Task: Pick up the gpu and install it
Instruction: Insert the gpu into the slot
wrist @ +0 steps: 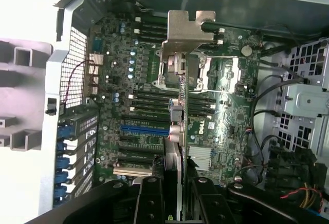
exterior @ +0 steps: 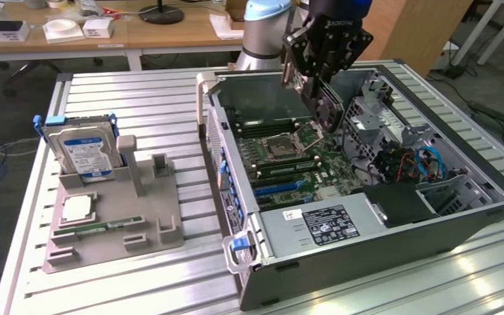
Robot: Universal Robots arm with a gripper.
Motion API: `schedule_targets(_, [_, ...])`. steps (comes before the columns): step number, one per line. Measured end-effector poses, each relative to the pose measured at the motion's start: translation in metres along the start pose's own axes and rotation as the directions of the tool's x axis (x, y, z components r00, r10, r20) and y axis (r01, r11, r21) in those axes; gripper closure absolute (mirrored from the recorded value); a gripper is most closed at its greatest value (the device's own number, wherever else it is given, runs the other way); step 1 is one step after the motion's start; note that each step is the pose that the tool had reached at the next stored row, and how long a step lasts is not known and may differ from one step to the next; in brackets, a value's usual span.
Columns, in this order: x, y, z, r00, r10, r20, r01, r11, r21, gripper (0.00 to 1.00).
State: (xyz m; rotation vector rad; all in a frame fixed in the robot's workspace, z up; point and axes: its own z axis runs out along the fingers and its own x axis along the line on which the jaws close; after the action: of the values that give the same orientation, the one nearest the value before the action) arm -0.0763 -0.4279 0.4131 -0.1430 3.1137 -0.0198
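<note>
Pincer (wrist: 177,190) clenches the gpu (wrist: 176,131) level lengthwise, bracket (wrist: 187,29) at the far end, above motherboard (wrist: 226,111).

Two brand names can be read.
"DELL" stands in white letters on the green motherboard (wrist: 226,116), "ROBOTIQ" on the gripper. The white label on the power supply (exterior: 317,226) and the blue label on the hard drive (exterior: 79,149) carry print too small to read.

On the slatted desk (exterior: 138,98), a grey holder (exterior: 151,210) at the exterior view's left carries an upright blue-labelled hard drive (exterior: 81,152), a processor chip (exterior: 77,208) and a memory stick (exterior: 103,226). Right of it lies an open computer case (exterior: 366,269), motherboard (exterior: 300,170) exposed.
</note>
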Motion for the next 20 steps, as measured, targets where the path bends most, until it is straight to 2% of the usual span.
schedule_targets(11, [0.0003, -0.0004, 0.0, 0.997, -0.077, 0.0011, 0.077, 0.997, -0.0018, 0.74])
schedule_targets(20, [0.0003, -0.0006, 0.0, 0.9907, -0.136, 0.0021, 0.136, 0.9907, -0.0032, 0.74])
